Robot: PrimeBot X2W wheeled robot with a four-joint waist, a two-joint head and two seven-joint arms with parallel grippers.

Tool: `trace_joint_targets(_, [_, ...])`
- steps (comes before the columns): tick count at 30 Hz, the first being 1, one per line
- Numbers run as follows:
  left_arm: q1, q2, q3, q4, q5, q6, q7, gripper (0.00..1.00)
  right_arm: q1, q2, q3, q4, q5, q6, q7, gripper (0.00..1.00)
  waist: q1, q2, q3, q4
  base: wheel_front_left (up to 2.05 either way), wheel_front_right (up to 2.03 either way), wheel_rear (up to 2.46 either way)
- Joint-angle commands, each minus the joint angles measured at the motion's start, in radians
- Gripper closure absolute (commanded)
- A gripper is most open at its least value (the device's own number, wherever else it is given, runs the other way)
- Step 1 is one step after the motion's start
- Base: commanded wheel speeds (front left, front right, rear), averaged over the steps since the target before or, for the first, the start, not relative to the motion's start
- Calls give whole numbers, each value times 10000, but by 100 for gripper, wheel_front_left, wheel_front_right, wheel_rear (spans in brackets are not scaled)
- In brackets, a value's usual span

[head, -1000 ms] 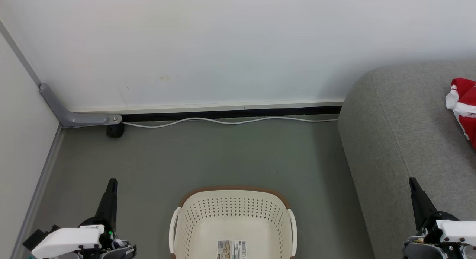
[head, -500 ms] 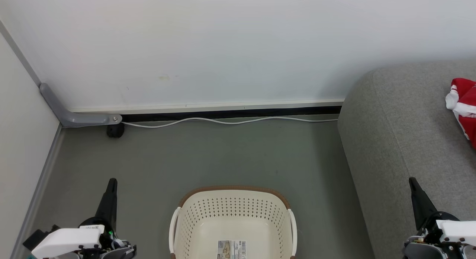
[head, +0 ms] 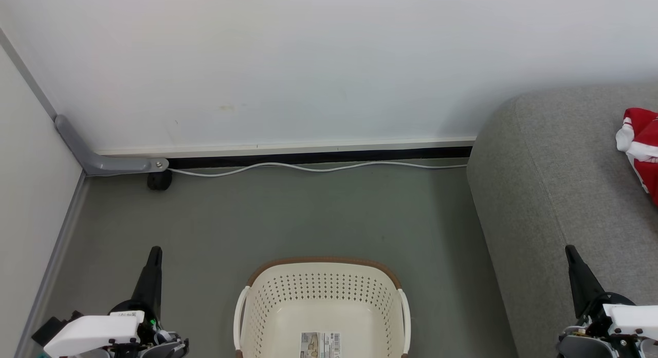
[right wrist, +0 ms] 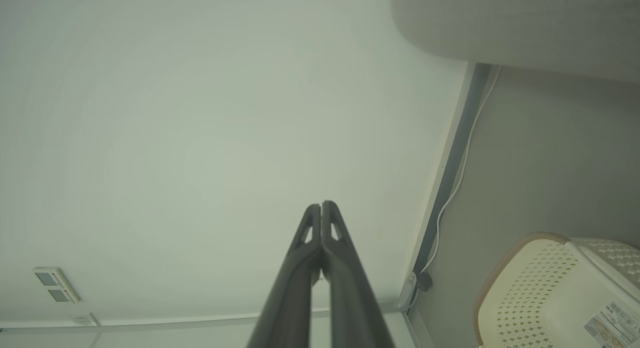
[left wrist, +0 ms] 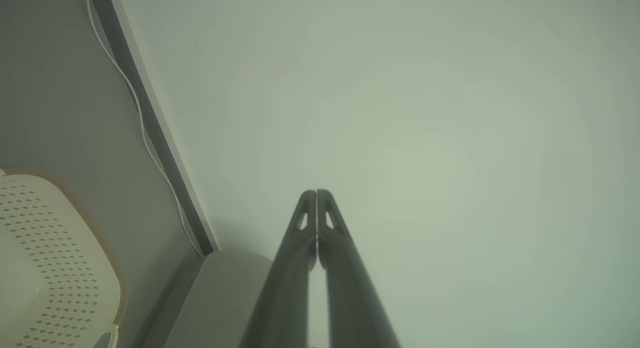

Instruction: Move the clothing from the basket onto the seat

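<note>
Red white-trimmed clothing lies crumpled on grey seat.

**Colours around the basket**

You'll find the basket cream-white, dotted with even rows of small holes, brown along the rim, handles white. The label inside the basket is tan and white with black barcode lines. Under the basket, the floor is dull grey-green. Behind the basket: white cable, black strip, white wall. Right of the basket, the seat is flecked grey. Farther right, the clothing is bright red with white trim.
</note>
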Motion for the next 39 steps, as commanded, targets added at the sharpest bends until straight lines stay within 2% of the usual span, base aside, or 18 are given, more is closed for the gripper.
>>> trace_joint_targets(1, [-575,164,329,-276,-37,-83,62,100,-447,-105,160,-314,105,44,83,100,0,0,0,0,0,0,0])
trace_joint_targets(39, [-574,164,328,-277,-37,-83,62,100,-447,-103,159,-314,103,44,85,100,0,0,0,0,0,0,0])
